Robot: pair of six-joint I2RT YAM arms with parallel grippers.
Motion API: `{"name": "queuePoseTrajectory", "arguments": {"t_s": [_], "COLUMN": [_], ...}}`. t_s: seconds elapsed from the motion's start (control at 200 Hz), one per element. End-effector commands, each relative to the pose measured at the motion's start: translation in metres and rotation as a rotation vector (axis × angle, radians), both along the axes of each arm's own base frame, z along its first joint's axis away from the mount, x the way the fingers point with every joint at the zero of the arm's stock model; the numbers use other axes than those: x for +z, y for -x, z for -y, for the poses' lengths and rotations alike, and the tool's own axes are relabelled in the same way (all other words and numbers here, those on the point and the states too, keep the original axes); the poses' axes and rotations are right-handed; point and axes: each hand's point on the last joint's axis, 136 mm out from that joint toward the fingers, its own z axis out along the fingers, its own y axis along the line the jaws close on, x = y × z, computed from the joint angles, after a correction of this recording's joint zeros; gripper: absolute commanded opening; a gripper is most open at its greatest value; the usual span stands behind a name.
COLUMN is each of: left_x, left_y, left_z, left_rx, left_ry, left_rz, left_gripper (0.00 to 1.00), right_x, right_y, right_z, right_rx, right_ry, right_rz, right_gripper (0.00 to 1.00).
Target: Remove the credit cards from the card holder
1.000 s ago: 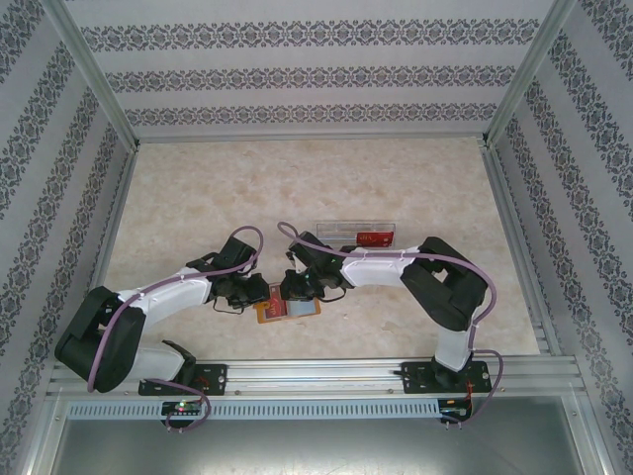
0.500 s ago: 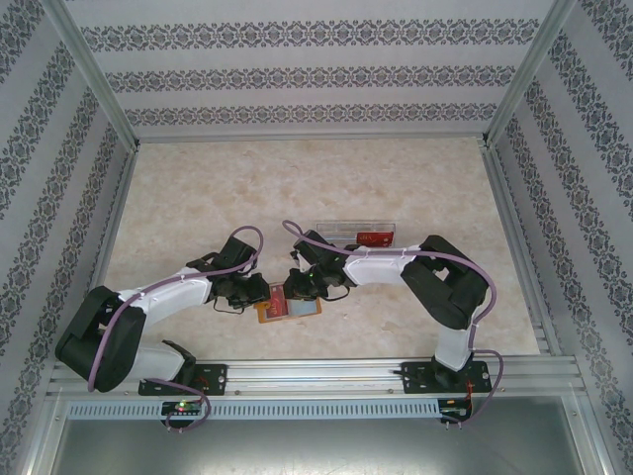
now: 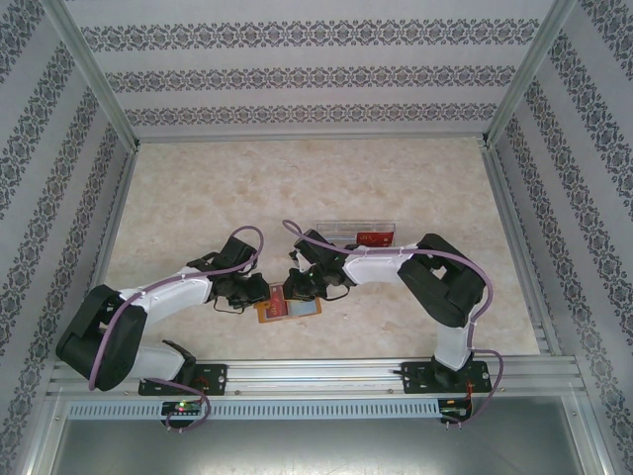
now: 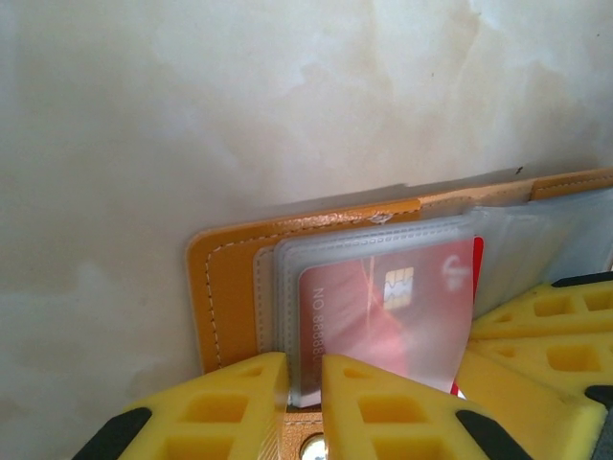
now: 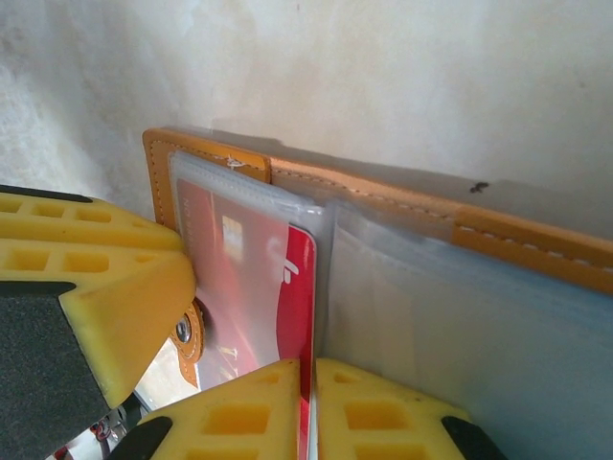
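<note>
The orange-tan card holder (image 3: 263, 314) (image 4: 225, 287) (image 5: 402, 196) lies open on the table between both arms. A red credit card (image 4: 383, 316) (image 5: 299, 287) with a gold chip sits in its grey translucent pocket, one red edge sticking out. My left gripper (image 3: 255, 293) (image 4: 305, 369) is closing on the edge of that pocket sleeve. My right gripper (image 3: 295, 289) (image 5: 308, 374) is closing on the card's exposed red edge. The two grippers face each other, close together over the holder.
A clear plastic tray (image 3: 346, 230) stands just behind the right wrist with a red card (image 3: 376, 237) in it. Patterned walls close in the table on three sides, and a metal rail (image 3: 316, 374) runs along the near edge.
The right wrist has shifted slightly to the right over the holder. The left arm and the holder have stayed put.
</note>
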Motion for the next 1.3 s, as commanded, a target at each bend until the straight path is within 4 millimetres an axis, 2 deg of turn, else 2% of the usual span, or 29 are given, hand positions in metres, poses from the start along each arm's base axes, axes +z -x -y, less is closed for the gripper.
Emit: {"name": "queuePoseTrajectory", "arguments": {"t_s": [0.0, 0.075, 0.135, 0.195, 0.47, 0.675, 0.784, 0.854, 0.999, 1.294], "left_x": [-0.007, -0.007, -0.007, -0.008, -0.008, -0.009, -0.008, -0.007, -0.003, -0.001], "left_y": [0.001, 0.000, -0.001, 0.000, 0.001, 0.001, 0.001, 0.000, -0.002, -0.004], "left_z": [-0.003, -0.002, -0.002, -0.003, -0.005, -0.005, -0.004, -0.004, -0.002, 0.001], "left_rx": [0.017, 0.016, 0.015, 0.016, 0.019, 0.019, 0.018, 0.017, 0.019, 0.019], "left_ry": [-0.004, -0.003, -0.001, -0.005, -0.019, -0.021, -0.017, -0.012, -0.001, 0.012], "left_rz": [-0.027, -0.025, -0.025, -0.031, -0.032, -0.034, -0.033, -0.034, -0.023, -0.019], "left_gripper": [0.19, 0.14, 0.09, 0.07, 0.05, 0.06, 0.11, 0.23, 0.24, 0.33], "right_x": [-0.001, 0.000, 0.002, 0.004, 0.008, 0.014, 0.016, 0.018, 0.022, 0.008], "right_y": [0.001, 0.002, 0.003, 0.002, -0.006, -0.007, -0.007, -0.007, -0.007, 0.000], "right_z": [-0.008, -0.011, -0.012, -0.011, 0.014, 0.021, 0.018, 0.014, 0.007, -0.004], "right_rx": [0.010, 0.017, 0.024, 0.025, -0.025, -0.028, -0.019, -0.014, -0.004, 0.020], "right_ry": [-0.029, -0.039, -0.046, -0.043, -0.016, -0.016, -0.034, -0.045, -0.053, -0.037], "right_rz": [-0.023, -0.023, -0.015, -0.007, 0.025, 0.037, 0.033, 0.036, 0.043, 0.007], "right_gripper": [0.10, 0.07, 0.00, 0.00, 0.00, 0.00, 0.00, 0.06, 0.09, 0.14]}}
